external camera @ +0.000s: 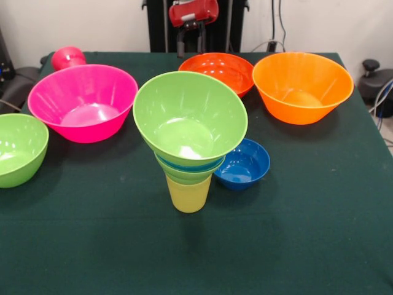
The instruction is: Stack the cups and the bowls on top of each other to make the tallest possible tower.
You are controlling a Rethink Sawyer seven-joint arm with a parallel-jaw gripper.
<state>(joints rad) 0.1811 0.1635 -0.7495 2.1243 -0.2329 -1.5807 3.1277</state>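
Observation:
The tower (190,141) stands near the table's middle: a pale yellow cup (188,195) at the base, small green and light blue bowls nested on it, and a large lime green bowl (190,117) tilted on top. A dark blue bowl (244,163) sits just right of it. A pink bowl (83,101) is at the left, an orange-red bowl (218,69) and a yellow-orange bowl (302,86) at the back right, another green bowl (18,147) at the left edge. A red cup (67,57) lies behind the pink bowl. My gripper (191,38) is drawn back at the top, with nothing between its fingers.
The dark green table (196,258) ends near the picture's edges. The robot's black pedestal (166,24) stands at the far side. Black gear (376,80) sits off the right edge and cables hang at the back.

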